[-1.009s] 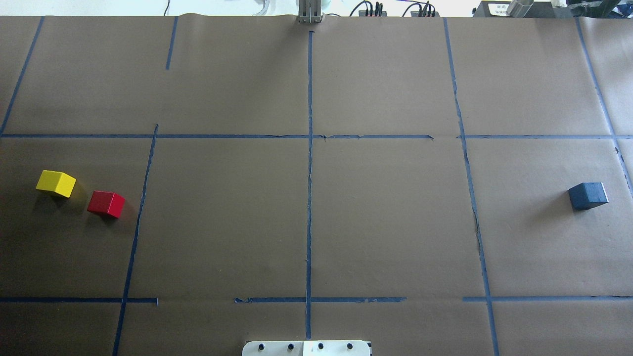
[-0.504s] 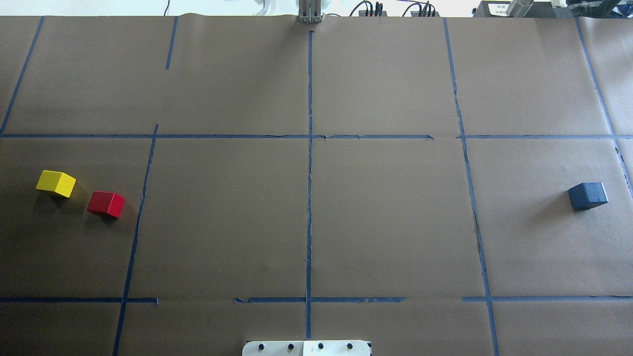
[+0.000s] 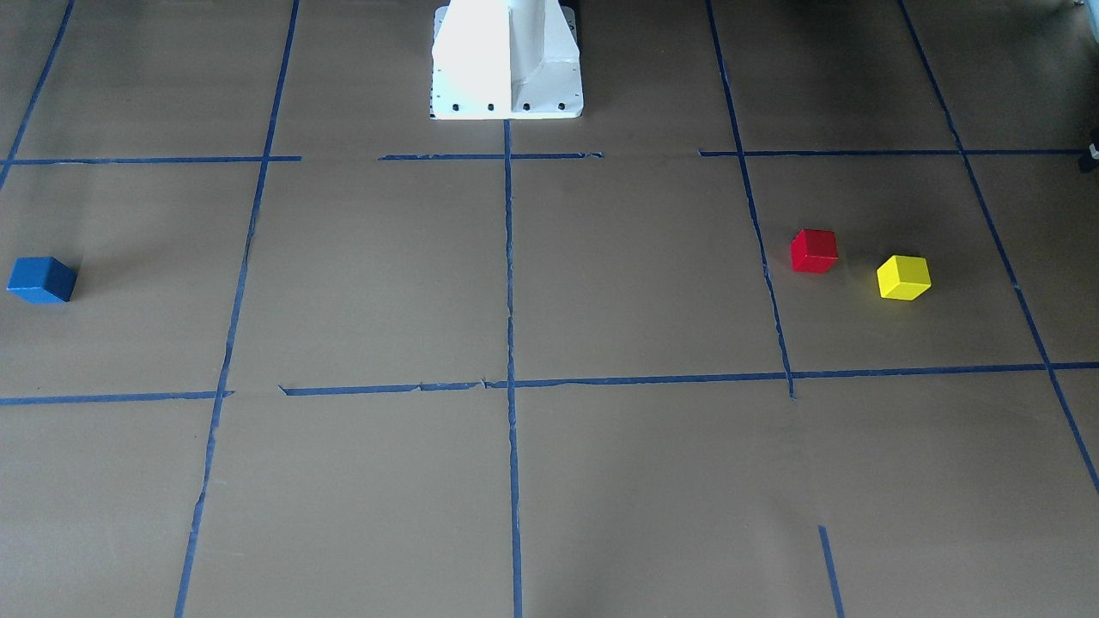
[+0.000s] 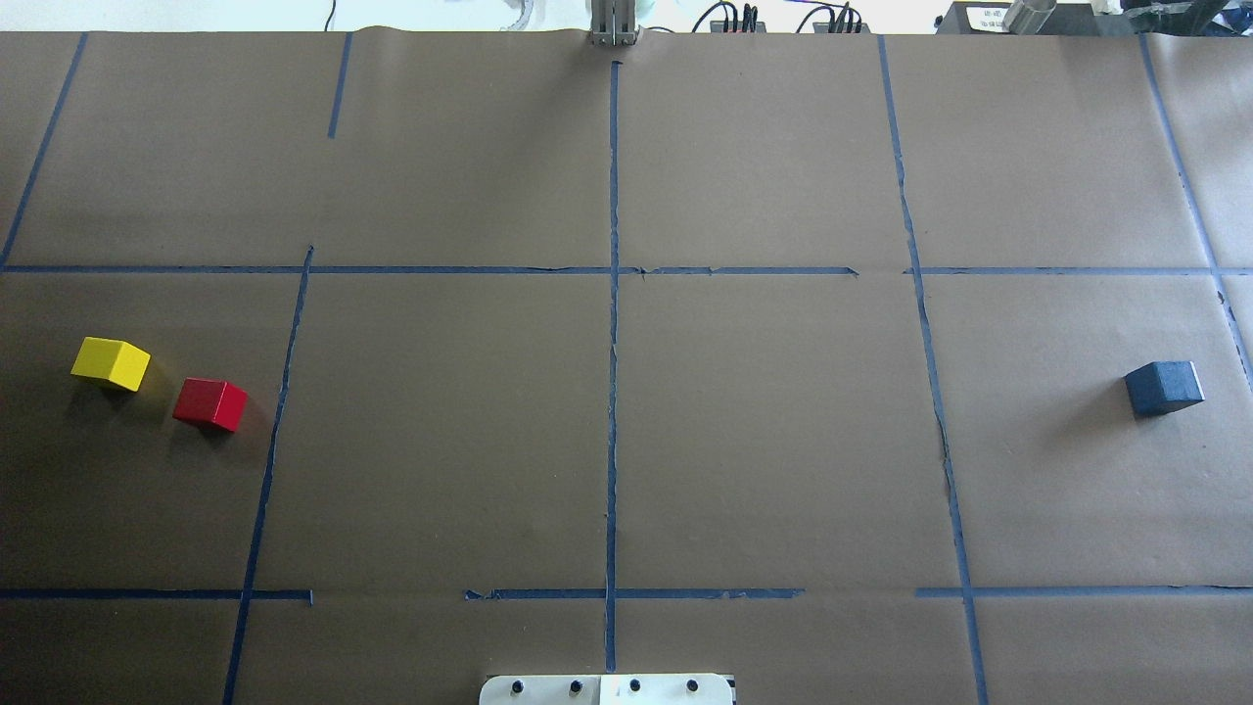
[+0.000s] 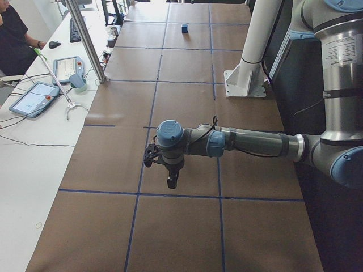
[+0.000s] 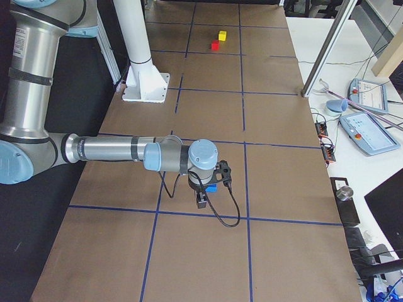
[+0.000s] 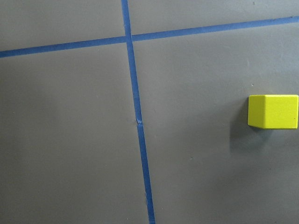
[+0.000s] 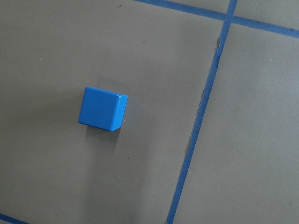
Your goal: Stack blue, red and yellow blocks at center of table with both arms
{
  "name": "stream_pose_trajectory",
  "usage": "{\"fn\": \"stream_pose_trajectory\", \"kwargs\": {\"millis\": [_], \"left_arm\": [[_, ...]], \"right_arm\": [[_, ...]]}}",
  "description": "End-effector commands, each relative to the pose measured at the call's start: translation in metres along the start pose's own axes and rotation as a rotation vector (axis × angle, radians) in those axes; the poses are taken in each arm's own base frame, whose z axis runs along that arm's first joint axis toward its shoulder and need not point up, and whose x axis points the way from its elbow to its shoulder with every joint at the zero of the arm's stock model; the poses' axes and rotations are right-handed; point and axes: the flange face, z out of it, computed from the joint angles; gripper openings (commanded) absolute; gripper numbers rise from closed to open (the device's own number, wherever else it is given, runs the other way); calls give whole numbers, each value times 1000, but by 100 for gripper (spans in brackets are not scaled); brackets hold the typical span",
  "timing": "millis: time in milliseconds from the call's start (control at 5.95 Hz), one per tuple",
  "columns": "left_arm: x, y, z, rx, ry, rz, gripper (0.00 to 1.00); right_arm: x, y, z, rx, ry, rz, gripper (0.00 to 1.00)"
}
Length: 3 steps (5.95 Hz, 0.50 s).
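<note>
Three blocks rest on the brown-papered bench [image 4: 764,441], each on the paper and none on another. Hard by the left edge, about midway along it, sits the yellow block [image 4: 111,363]. The red block [image 4: 209,404] lies just beside it on the inward side, a touch nearer the robot's edge, with a gap between the two. The left gripper [image 5: 171,182] hangs over that end of the bench, pointing down. Only the side camera shows it; its fingers are spread. Its wrist camera catches the yellow block at the right border, near a crossing of blue tape lines [image 7: 133,70]. Well apart, close to the right edge, stands the blue block [image 4: 1163,388]. The right gripper [image 6: 201,202] hangs high above the bench near it, also pointing down — the block peeks out from behind the wrist in the side view. That gripper too shows in a side view alone, and it is open.
</note>
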Motion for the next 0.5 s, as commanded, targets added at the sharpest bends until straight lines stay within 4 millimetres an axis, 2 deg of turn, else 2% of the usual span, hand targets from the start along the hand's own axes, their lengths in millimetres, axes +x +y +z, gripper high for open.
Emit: {"fn": "stream_pose_trajectory", "kwargs": {"millis": [0, 168, 336], "left_arm": [[1, -3, -1, 2, 1, 0, 100], [1, -3, -1, 4, 1, 10, 100], [5, -4, -5, 12, 2, 14, 100]], "right_arm": [[6, -2, 8, 66, 9, -88, 100], [6, -6, 16, 57, 4, -89, 100], [-16, -28, 26, 47, 0, -89, 100]]}}
